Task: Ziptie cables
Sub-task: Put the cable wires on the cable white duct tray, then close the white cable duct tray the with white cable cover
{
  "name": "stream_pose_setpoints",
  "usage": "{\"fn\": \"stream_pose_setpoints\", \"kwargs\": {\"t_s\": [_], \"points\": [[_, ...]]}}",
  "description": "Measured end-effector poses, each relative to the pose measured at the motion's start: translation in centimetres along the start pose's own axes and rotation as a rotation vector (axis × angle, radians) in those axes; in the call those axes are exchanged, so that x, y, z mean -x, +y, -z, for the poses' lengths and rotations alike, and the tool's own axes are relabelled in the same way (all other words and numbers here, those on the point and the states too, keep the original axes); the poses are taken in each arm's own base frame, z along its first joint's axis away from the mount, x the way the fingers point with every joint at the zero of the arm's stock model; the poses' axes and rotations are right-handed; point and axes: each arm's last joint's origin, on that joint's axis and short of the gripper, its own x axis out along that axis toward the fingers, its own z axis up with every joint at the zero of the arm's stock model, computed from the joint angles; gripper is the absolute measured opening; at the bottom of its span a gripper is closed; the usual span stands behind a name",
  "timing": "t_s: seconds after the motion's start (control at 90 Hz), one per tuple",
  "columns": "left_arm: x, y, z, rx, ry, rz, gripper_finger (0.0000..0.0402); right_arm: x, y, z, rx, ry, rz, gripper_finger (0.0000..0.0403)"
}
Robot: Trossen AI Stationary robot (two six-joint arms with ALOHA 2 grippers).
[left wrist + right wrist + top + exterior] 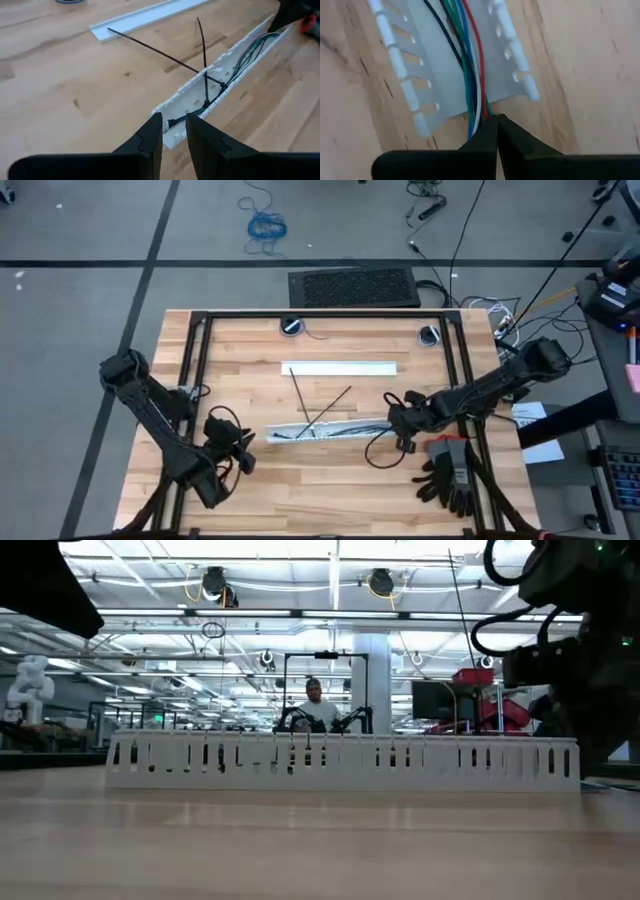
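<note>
The cables (pixel 470 65) lie along the white duct (pixel 330 429) in the middle of the counter (pixel 240 490), and both zipties (pixel 205 70) stand looped round them near the duct's left end, tails sticking up and crossing, so threading looks done while tightening and trimming seem left. The right claw (pixel 492 120) is at the duct's right end, pinched closed on the cable ends. The left claw (pixel 173 125) hovers just off the left end, slightly parted and holding nothing.
</note>
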Motion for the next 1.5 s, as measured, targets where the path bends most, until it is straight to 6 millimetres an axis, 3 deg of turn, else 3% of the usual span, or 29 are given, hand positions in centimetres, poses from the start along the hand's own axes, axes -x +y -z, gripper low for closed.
{"fn": "stream_pose_setpoints", "kwargs": {"t_s": [0.4,0.578,0.7,0.911,1.022,1.144,1.344,1.5], "points": [[0.1,0.2,0.1,-0.019,0.013,-0.014,0.0083,-1.3,1.1,-3.3,0.023,-0.108,-0.077,0.0],[-0.3,1.4,1.0,-0.049,0.007,-0.059,0.0083,-1.7,1.6,-5.3,0.077,-0.118,-0.069,0.0],[-1.0,2.2,2.0,-0.024,-0.002,-0.063,0.0083,0.1,1.5,-6.1,0.098,-0.071,0.027,0.0002],[-2.6,3.0,2.1,-0.022,-0.032,-0.1,0.0083,6.3,0.6,-9.2,0.193,-0.188,0.152,0.0034],[-3.4,3.1,1.6,-0.079,-0.052,-0.13,0.0083,7.5,-1.6,-10.7,0.219,-0.234,0.19,0.0062],[-4.4,3.2,0.9,-0.16,-0.144,-0.146,0.0083,6.7,-6.3,-13.1,0.218,-0.26,0.273,0.0096],[-6.4,3.2,-0.5,-0.161,-0.16,-0.223,0.0083,1.7,-14.7,-15.4,0.11,-0.215,0.068,0.0122],[-8.3,3.3,-0.1,-0.176,-0.055,-0.223,0.0084,-1.7,-18.1,-15.5,0.113,-0.042,0.069,0.0123]]}}
